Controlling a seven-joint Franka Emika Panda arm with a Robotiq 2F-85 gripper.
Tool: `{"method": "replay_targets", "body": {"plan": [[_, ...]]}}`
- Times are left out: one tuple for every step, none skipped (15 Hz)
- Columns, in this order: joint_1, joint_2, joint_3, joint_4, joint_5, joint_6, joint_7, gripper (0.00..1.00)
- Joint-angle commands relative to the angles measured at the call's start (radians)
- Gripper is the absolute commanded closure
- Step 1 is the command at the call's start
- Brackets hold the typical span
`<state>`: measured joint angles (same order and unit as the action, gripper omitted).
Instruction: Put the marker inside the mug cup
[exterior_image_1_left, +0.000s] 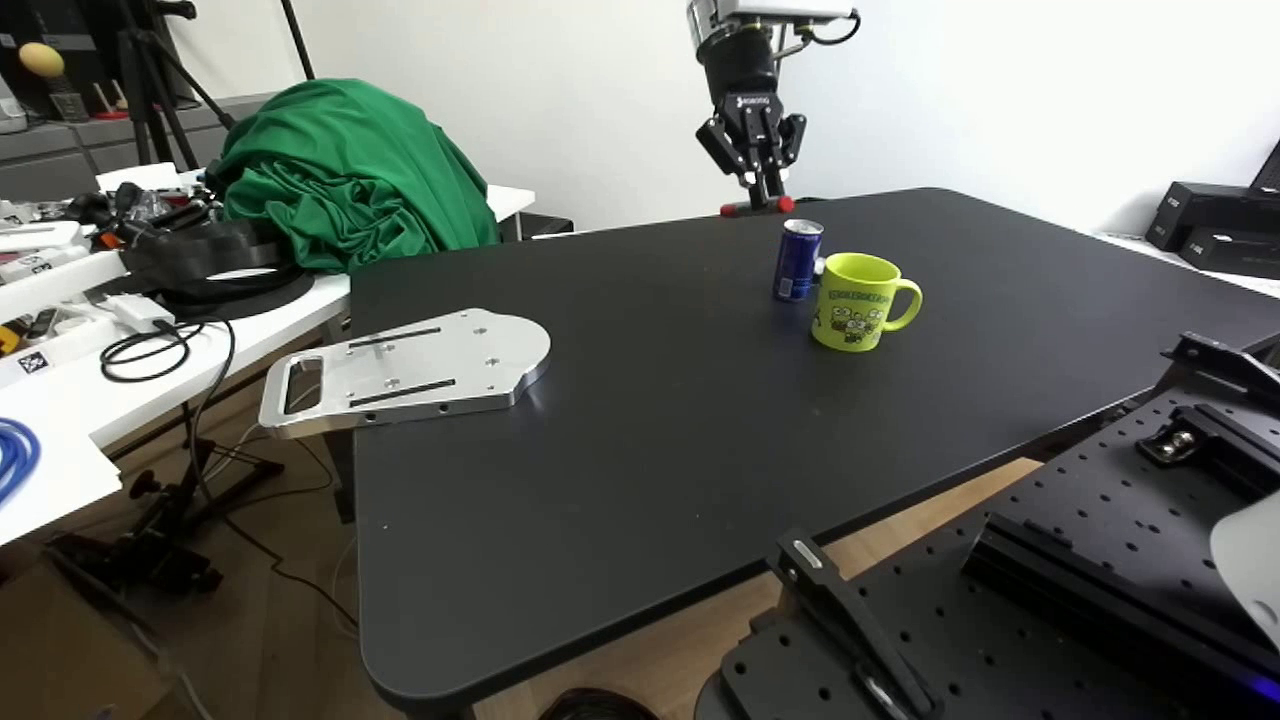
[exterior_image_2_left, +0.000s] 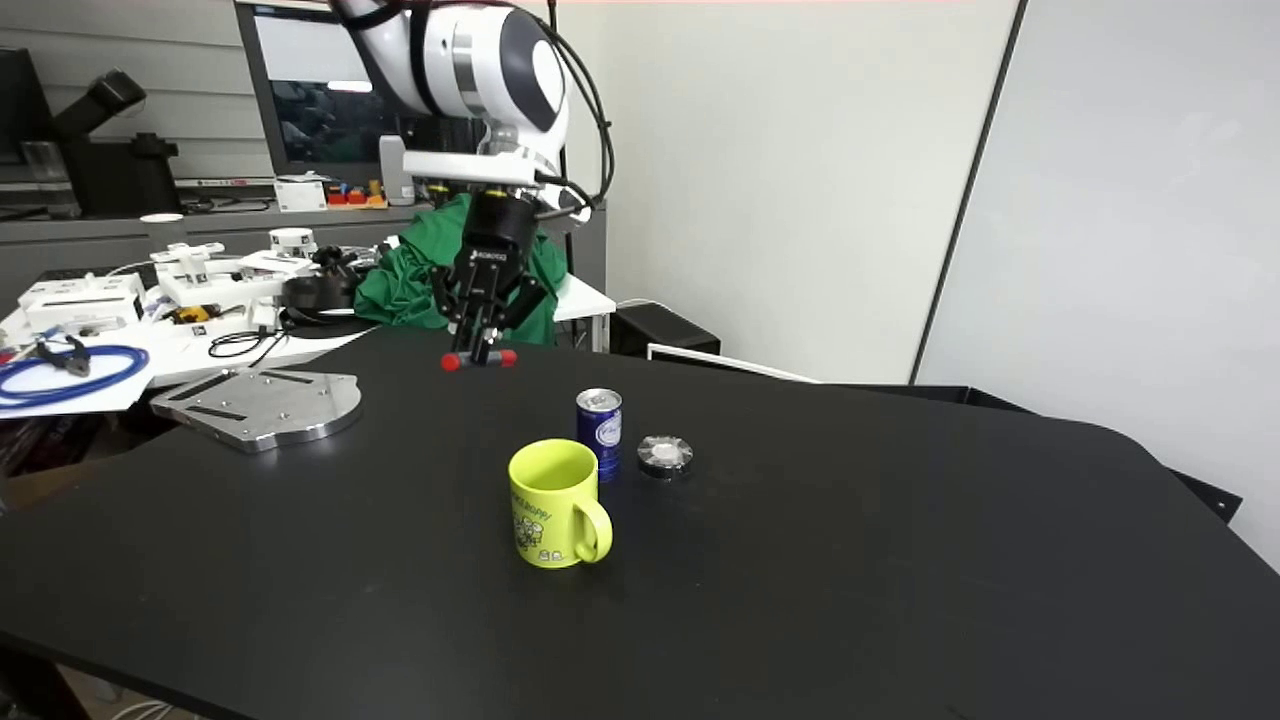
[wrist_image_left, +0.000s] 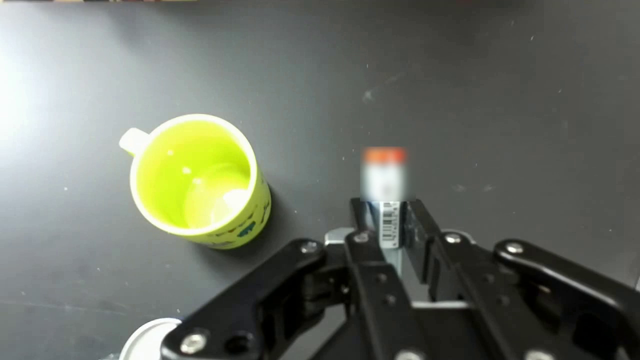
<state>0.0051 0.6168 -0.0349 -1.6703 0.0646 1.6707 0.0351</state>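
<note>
My gripper (exterior_image_1_left: 766, 205) is shut on the marker (exterior_image_1_left: 785, 204) and holds it in the air above the black table. The marker lies level between the fingertips; its red ends show on both sides in both exterior views, also here (exterior_image_2_left: 508, 357). In the wrist view its white barcode label (wrist_image_left: 389, 225) shows between the fingers (wrist_image_left: 386, 210), and its far end is blurred. The yellow-green mug cup (exterior_image_1_left: 850, 305) stands upright on the table, apart from the gripper. In the wrist view the mug (wrist_image_left: 252, 227) is left of the fingers, with its inside visible and nothing in it.
A slim blue can (exterior_image_2_left: 600, 430) stands close beside the mug. A small round disc (exterior_image_2_left: 665, 456) lies near the can. A flat metal plate (exterior_image_1_left: 440, 365) rests at the table edge. A white side table (exterior_image_1_left: 75, 440) holds tools and a green cloth (exterior_image_1_left: 345, 180).
</note>
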Motion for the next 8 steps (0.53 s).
{"method": "replay_targets", "body": {"plan": [[-0.066, -0.001, -0.020, 0.126, 0.030, -0.278, 0.023, 0.95], [-0.086, 0.002, -0.033, 0.159, 0.031, -0.359, 0.023, 0.95], [-0.106, 0.012, -0.044, 0.200, 0.034, -0.441, 0.021, 0.95], [-0.127, 0.025, -0.055, 0.235, 0.037, -0.518, 0.019, 0.95], [-0.147, 0.035, -0.067, 0.259, 0.038, -0.586, 0.021, 0.95], [-0.166, 0.043, -0.077, 0.274, 0.037, -0.639, 0.021, 0.95], [-0.187, 0.053, -0.087, 0.280, 0.041, -0.678, 0.016, 0.95], [-0.207, 0.066, -0.095, 0.284, 0.051, -0.707, 0.015, 0.95]]}}
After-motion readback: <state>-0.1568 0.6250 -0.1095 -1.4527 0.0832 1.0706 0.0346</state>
